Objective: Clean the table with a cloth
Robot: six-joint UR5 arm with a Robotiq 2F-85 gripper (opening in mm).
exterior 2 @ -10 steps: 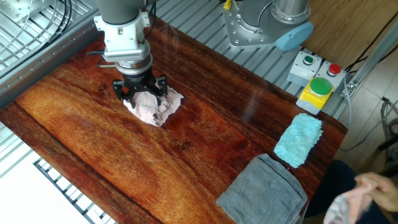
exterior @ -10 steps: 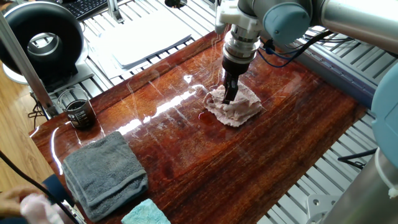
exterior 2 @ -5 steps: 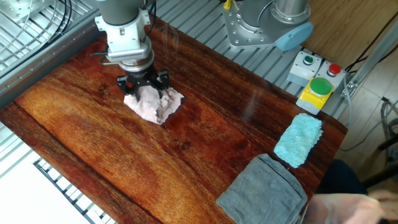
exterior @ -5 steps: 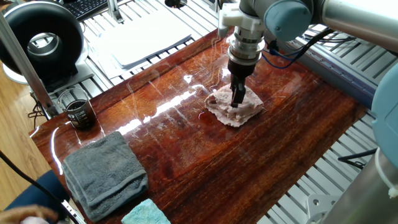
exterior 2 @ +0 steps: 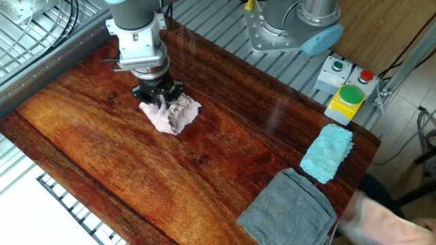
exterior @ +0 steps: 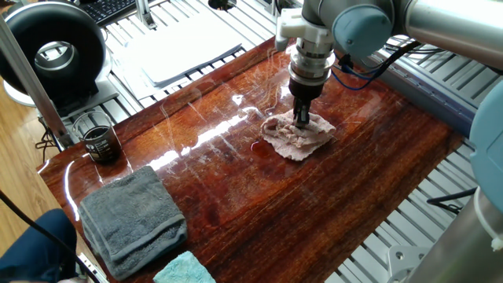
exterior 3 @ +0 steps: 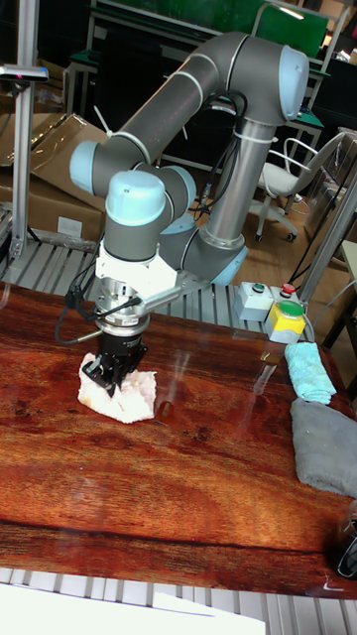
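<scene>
The cloth (exterior: 292,139) is a small pinkish-beige nubbly rag lying bunched on the glossy reddish-brown table (exterior: 259,206). My gripper (exterior: 301,124) points straight down onto the cloth's far part, its fingers drawn together with cloth pinched between them. In the other fixed view the cloth (exterior 2: 175,115) spreads out from under the gripper (exterior 2: 158,99) on the table (exterior 2: 122,163). The tall fixed view shows the gripper (exterior 3: 107,375) pressed into the cloth (exterior 3: 129,395) at the left of the table (exterior 3: 178,476).
A folded grey towel (exterior: 132,220) and a light-blue cloth (exterior: 185,270) lie at one end of the table. A dark cup (exterior: 100,143) stands near a corner. A white board (exterior: 185,47) lies beyond the far edge. A button box (exterior 2: 344,92) sits off the table.
The fingers have drawn together from wide open, gathering the cloth between them. The gripper has shifted slightly along the table. A person's hand at the frame edge has moved.
</scene>
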